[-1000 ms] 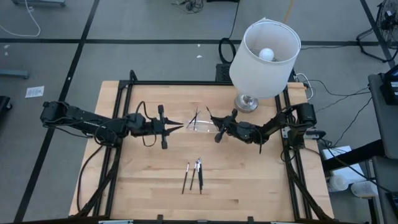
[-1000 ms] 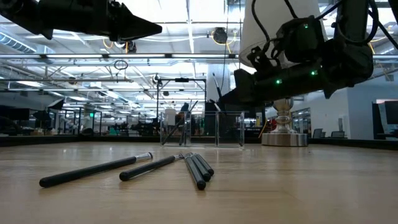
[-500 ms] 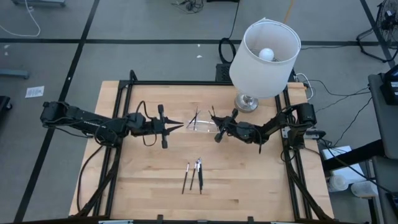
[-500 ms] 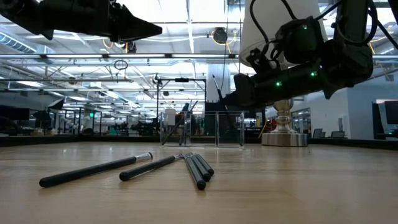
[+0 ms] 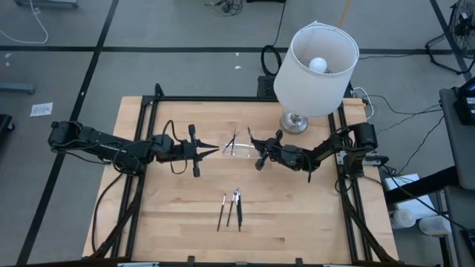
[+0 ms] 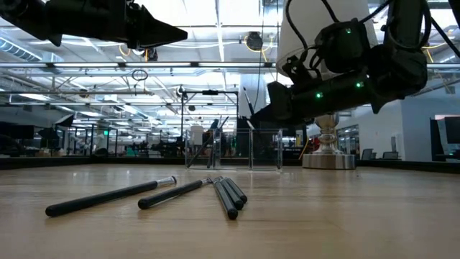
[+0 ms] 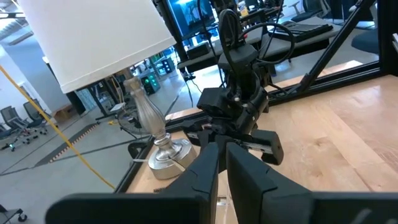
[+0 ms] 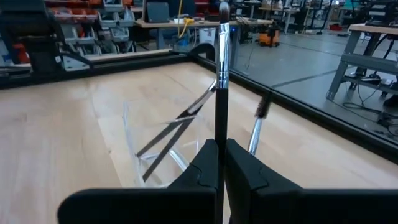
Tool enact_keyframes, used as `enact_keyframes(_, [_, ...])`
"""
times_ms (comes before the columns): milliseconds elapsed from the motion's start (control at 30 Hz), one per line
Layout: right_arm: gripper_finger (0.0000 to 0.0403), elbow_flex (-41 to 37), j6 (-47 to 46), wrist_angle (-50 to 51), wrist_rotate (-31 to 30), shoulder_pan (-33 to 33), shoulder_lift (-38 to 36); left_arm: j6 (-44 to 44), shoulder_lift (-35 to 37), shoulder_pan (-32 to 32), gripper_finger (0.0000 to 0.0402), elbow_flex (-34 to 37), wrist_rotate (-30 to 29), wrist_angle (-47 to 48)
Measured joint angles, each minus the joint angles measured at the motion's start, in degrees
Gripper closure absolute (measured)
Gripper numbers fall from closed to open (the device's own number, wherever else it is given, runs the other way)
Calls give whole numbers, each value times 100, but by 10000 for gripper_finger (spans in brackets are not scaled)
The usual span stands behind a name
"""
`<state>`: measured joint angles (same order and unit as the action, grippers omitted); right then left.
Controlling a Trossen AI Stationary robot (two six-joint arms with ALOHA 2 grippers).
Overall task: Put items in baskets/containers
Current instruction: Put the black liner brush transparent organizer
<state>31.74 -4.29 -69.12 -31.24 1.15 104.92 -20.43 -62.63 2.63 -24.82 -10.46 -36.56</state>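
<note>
Right fingers (image 8: 217,163) pinching thin dark brush (image 8: 221,81) upright, left fingers (image 7: 222,165) nearly closed, empty

A big open robotics lab or workshop hall. The wooden table (image 5: 185,200) sits in a black metal frame (image 5: 148,111) on a grey concrete floor (image 5: 148,30) marked with dark tape lines, cables (image 5: 223,6) trailing across it. Beyond the table edge, the low view shows a high ceiling with steel trusses (image 6: 215,66) and strip lights, and rows of workstations. More benches (image 8: 186,25), monitors (image 7: 186,15) and office chairs (image 7: 12,118) stand behind. A white lamp (image 5: 318,67) stands on the table's far corner
</note>
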Motion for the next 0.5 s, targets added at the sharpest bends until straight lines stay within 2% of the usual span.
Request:
enact_keyframes(200, [403, 231, 0, 628, 1, 0, -2, -2, 0, 0, 360, 0, 2, -2])
enact_keyframes(500, [390, 298, -2, 808, 89, 3, -2, 2, 0, 0, 360, 0, 11, -4])
